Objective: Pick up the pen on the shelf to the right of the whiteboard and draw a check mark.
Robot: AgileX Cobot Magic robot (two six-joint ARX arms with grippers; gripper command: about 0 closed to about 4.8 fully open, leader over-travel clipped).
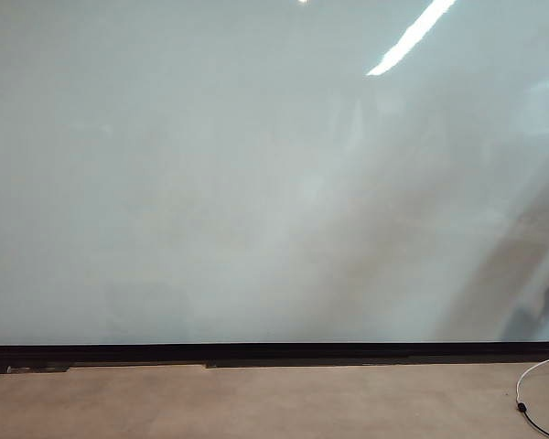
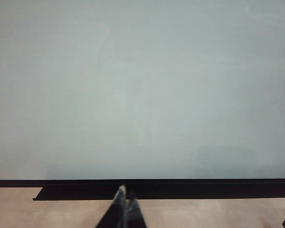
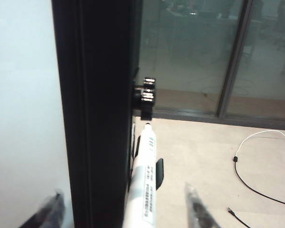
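The whiteboard fills the exterior view above its thin black bottom frame; no check mark is in view on it. Neither gripper shows in that view. In the right wrist view the pen, white barrel with black lettering, rests in the black clips of the shelf on the board's black side frame. My right gripper is open, its fingers on either side of frame and pen, touching neither. My left gripper is shut and empty, low before the whiteboard.
A black bracket sticks out of the side frame beyond the pen. A thin cable lies looped on the beige floor to the right, also the cable. A black ledge runs under the board. Glass doors stand behind.
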